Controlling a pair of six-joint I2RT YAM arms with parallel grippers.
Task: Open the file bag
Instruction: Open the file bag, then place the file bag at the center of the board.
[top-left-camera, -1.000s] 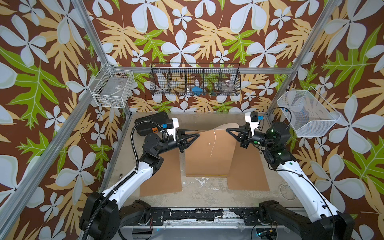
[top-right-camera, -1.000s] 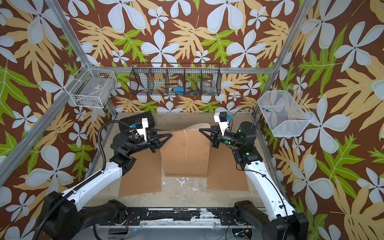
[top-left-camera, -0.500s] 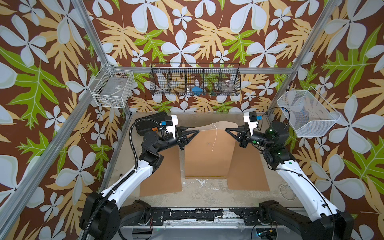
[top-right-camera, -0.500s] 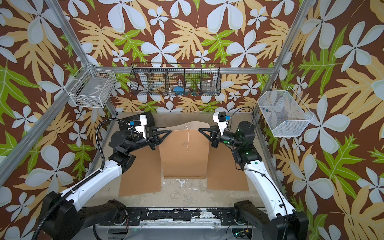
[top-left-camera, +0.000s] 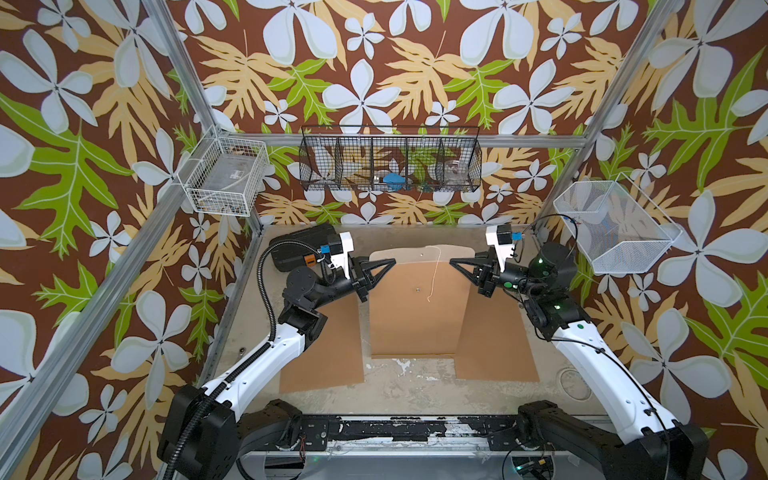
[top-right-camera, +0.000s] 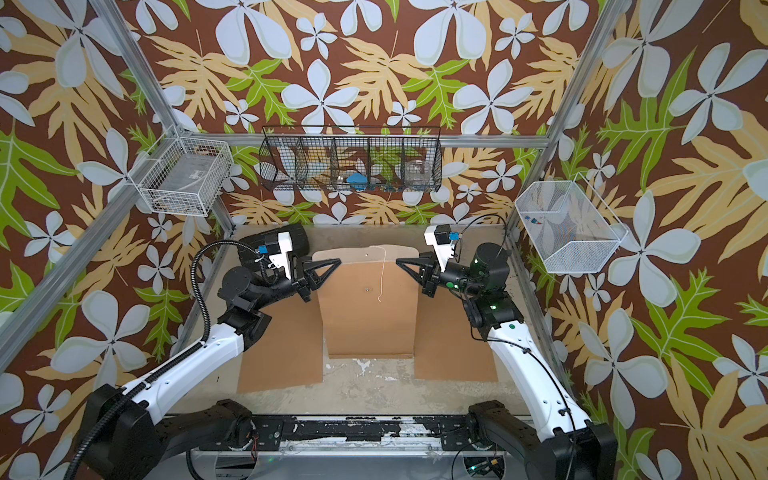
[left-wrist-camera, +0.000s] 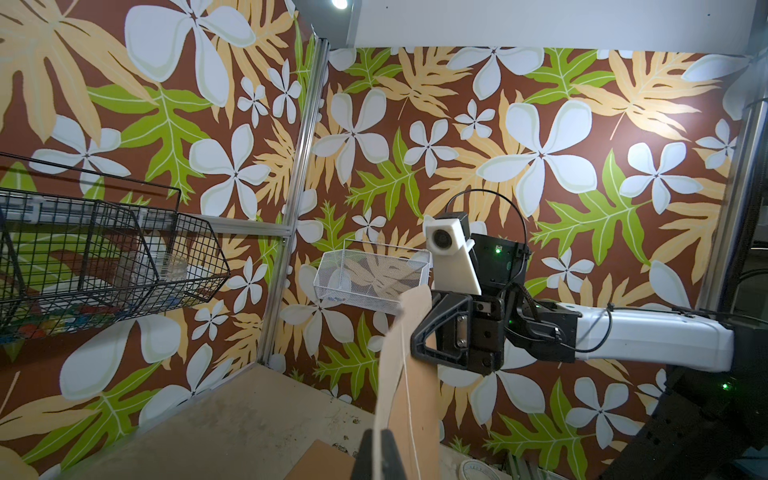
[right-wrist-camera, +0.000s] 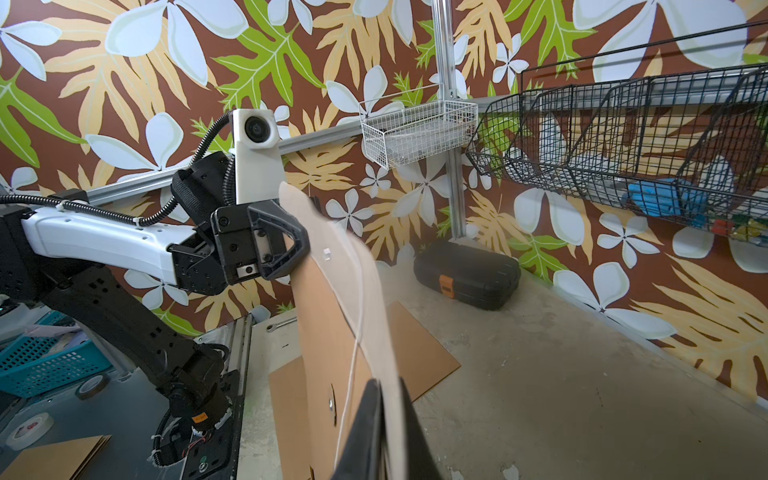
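The file bag (top-left-camera: 415, 316) (top-right-camera: 370, 320) is a brown kraft envelope, held tilted up off the table in both top views. Its pale flap (top-left-camera: 419, 254) (top-right-camera: 365, 254) stands folded back, and a white string (top-left-camera: 434, 274) (top-right-camera: 381, 274) dangles down the front. My left gripper (top-left-camera: 392, 261) (top-right-camera: 338, 260) (left-wrist-camera: 378, 434) is shut on the flap's left corner. My right gripper (top-left-camera: 452, 262) (top-right-camera: 398, 262) (right-wrist-camera: 388, 384) pinches the flap's right corner, with its fingers close against both faces of the flap. Each wrist view shows the flap (left-wrist-camera: 395, 365) (right-wrist-camera: 361, 291) edge-on, running to the opposite gripper.
Two flat brown sheets (top-left-camera: 328, 340) (top-left-camera: 494, 336) lie on the table either side of the bag. A black case (top-left-camera: 295, 249) sits at the back left. A black wire basket (top-left-camera: 390, 164) hangs on the back wall. White baskets (top-left-camera: 222, 176) (top-left-camera: 611, 226) hang at both sides.
My left gripper's jaws have closed on the flap's left corner and moved slightly up and back. The bag and my right arm have barely moved.
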